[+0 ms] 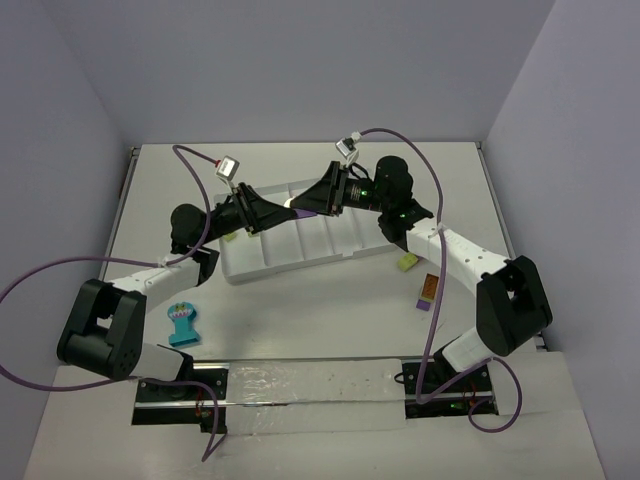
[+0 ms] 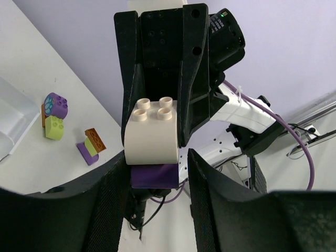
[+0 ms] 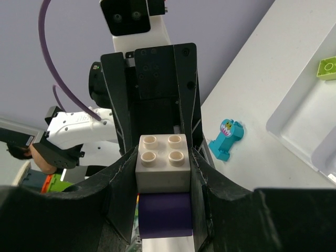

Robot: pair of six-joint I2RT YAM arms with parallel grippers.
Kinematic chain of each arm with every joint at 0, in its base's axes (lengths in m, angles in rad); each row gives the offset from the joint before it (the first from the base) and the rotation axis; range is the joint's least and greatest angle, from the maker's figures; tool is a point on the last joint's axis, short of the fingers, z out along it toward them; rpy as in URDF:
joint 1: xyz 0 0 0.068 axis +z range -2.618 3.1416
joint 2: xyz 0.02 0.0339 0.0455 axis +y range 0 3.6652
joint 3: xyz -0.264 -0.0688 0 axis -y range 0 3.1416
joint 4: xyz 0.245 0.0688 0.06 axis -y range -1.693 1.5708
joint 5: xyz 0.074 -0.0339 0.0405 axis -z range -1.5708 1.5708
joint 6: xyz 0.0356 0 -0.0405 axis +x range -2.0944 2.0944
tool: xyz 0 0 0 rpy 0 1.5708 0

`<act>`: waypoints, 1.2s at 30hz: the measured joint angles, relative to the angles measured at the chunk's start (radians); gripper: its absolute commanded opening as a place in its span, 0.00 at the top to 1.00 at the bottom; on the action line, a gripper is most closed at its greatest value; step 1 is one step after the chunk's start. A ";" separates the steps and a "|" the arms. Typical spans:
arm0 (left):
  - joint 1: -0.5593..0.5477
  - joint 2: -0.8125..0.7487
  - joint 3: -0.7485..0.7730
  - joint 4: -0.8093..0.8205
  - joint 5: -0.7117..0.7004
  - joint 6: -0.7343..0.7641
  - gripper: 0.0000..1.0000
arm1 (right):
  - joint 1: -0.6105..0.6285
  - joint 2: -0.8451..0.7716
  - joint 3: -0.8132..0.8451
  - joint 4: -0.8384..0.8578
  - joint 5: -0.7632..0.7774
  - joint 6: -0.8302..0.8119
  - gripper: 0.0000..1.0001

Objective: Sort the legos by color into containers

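Top external: both arms reach in over the white tray (image 1: pixel 270 262) mid-table. L gripper (image 1: pixel 268 213) and R gripper (image 1: pixel 315 203) meet nose to nose above it, w/ a purple brick (image 1: pixel 301 213) showing between them. Teal toy figure (image 1: pixel 183 323) lies on the table (image 1: pixel 320 320) near the L arm, well apart from the tray. A lime lego (image 1: pixel 407 263) sits just off the tray's R end, and an orange-and-purple lego (image 1: pixel 427 291) is near it, closer to the R arm.

Left wrist: a tan brick (image 2: pixel 152 134) is stacked on the purple brick, held up off the table. L fingers (image 2: pixel 113 199) flank the purple brick. One pad looks to be touching it and a thin gap shows at the other, so can't tell if the grip is made. R gripper's black fingers come in from opposite, either side of the tan brick. Beyond, the lime lego carries a purple round-top piece (image 2: pixel 55 105). The orange-and-purple lego has a lime bit in it.

Right wrist: R fingers (image 3: pixel 118 189) are clamped on both sides of the tan brick, the purple one stuck under it between the same pads. A second lime brick (image 3: pixel 328 68) lies inside a tray compartment; which one, can't tell. Teal toy figure lies on the table beside the tray.
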 measured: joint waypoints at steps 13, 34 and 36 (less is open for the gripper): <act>0.000 -0.034 -0.016 -0.039 -0.006 0.025 1.00 | 0.005 0.000 0.003 0.009 -0.011 -0.001 0.87; -0.006 -0.153 -0.043 -0.215 -0.033 0.180 1.00 | 0.029 0.012 0.243 -0.478 0.033 -0.296 0.90; -0.006 -0.165 -0.052 -0.235 -0.030 0.198 1.00 | 0.026 0.016 0.259 -0.513 0.078 -0.320 0.90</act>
